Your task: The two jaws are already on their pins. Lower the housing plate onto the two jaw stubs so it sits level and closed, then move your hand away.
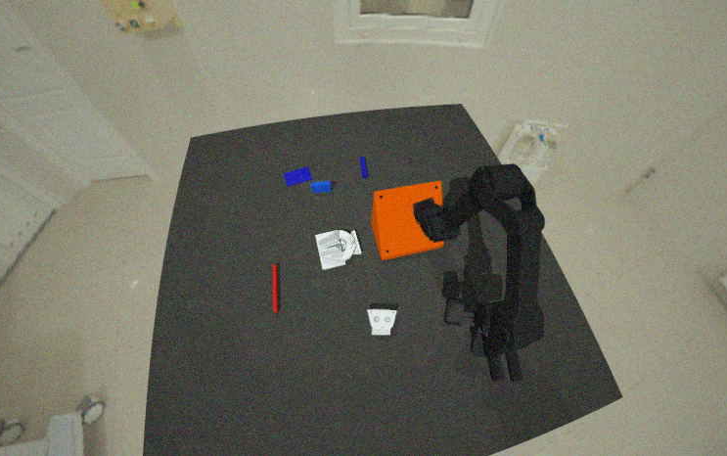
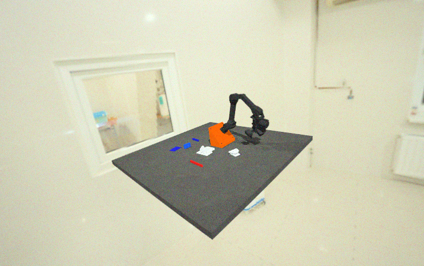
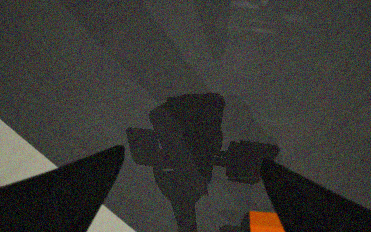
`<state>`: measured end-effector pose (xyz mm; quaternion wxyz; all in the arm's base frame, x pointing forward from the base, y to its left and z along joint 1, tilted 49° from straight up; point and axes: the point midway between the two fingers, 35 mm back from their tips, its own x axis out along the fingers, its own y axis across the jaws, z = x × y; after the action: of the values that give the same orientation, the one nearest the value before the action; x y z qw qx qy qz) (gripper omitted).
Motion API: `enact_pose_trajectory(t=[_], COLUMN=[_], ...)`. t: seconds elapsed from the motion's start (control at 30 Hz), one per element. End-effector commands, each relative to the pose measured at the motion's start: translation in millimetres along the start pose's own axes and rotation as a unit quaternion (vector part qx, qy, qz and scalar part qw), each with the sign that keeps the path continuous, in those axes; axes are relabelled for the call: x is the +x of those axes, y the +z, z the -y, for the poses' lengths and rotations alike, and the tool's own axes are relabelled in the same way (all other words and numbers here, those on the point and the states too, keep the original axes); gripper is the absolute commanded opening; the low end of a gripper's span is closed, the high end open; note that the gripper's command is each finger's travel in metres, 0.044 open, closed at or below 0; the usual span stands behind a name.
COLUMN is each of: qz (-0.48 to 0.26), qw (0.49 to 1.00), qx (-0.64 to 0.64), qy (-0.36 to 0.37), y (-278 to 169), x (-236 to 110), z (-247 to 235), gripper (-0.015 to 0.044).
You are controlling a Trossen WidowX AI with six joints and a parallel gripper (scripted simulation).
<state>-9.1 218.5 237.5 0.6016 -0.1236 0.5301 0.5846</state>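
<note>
A white assembly (image 1: 331, 250) (image 2: 205, 150) lies left of the orange block in the top view, with ribs and a rounded raised part on it. The jaws and pins are too small to tell apart. A smaller white plate-like part (image 1: 382, 321) (image 2: 234, 152) with two round marks lies apart from it, below the orange block in the top view. Which one is the housing plate is not clear. My gripper (image 3: 193, 158) is open and empty, above the table to the right of both white parts. Neither white part shows in the wrist view.
An orange block (image 1: 399, 226) (image 2: 219, 138) stands by the arm's base. Blue pieces (image 1: 297, 176) (image 1: 321, 187) (image 1: 363, 167) lie behind the white assembly. A red bar (image 1: 275, 288) (image 2: 196, 163) lies on its left. The arm's shadow falls on the dark table (image 1: 230, 368) (image 2: 213, 198).
</note>
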Motion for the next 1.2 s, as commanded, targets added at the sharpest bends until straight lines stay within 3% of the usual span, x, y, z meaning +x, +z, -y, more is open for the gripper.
enact_pose_trajectory(t=[0.0,0.43,0.83,0.97,1.17], qz=[0.008,0.077,0.174,0.176,0.177], qw=[1.000,0.994,0.973,0.972,0.972], qx=[-0.008,-0.050,-0.090,-0.091,-0.091], qy=[-0.011,-0.052,-0.123,-0.124,-0.124], y=[13,38,16,16,30], x=[0,-31,-86,-86,-52], z=[26,136,229,230,237], gripper=[0.0440,0.0440,0.0440,0.0440,0.0440])
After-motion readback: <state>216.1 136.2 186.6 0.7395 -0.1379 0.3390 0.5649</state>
